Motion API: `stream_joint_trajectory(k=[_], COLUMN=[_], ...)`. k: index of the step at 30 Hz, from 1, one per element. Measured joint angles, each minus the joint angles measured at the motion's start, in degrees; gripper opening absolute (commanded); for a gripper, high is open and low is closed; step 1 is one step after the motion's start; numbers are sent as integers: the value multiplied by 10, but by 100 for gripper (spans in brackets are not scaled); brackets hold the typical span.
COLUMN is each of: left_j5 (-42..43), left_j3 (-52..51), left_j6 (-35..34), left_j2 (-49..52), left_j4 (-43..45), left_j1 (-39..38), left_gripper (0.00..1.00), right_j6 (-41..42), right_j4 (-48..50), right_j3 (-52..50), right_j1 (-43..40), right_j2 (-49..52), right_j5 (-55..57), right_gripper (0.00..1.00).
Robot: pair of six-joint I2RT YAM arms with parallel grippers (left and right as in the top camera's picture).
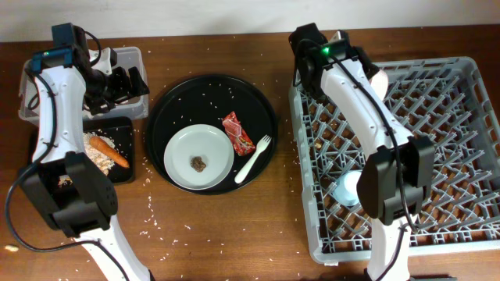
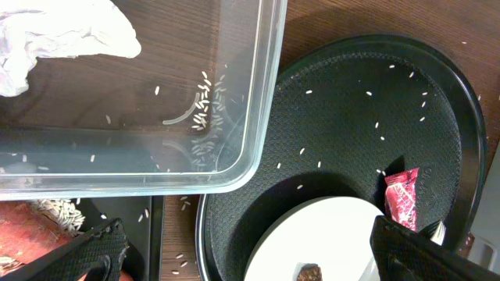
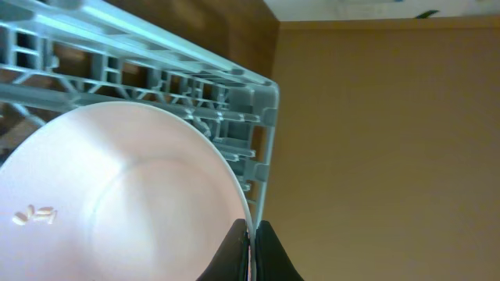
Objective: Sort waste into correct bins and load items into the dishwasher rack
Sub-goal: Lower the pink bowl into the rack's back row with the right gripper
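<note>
Plainly, the pale pinkish-white bowl [image 3: 117,195] is pinched at its rim, hollow facing the wrist camera, a few rice grains [image 3: 35,215] inside, beside a corner of the dishwasher rack [image 3: 156,70]. The right gripper [image 3: 250,238] is clenched on that rim. The left gripper [image 2: 248,234] hangs spread wide by the edge of the clear tub [image 2: 266,94], crumpled napkin [image 2: 62,35] inside it.

R fingers [image 3: 275,261] pinch bowl [image 3: 117,203] rim; rice grains [image 3: 35,215] inside; rack [image 3: 195,86] corner behind.
</note>
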Motion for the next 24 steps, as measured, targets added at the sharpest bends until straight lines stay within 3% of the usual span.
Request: stream_joint_trajectory(k=[11, 24], left_j5=[0, 0], left_j3=[0, 0], left_j6=[0, 0], left_j2=[0, 0], left_j4=[0, 0], left_j1=[0, 0], left_gripper=[99, 99], right_j6=[12, 2], right_j4=[4, 14], right_j3=[0, -18], right_j1=[0, 0], right_j2=[2, 34], right_j5=[-21, 40], right_gripper=[4, 4])
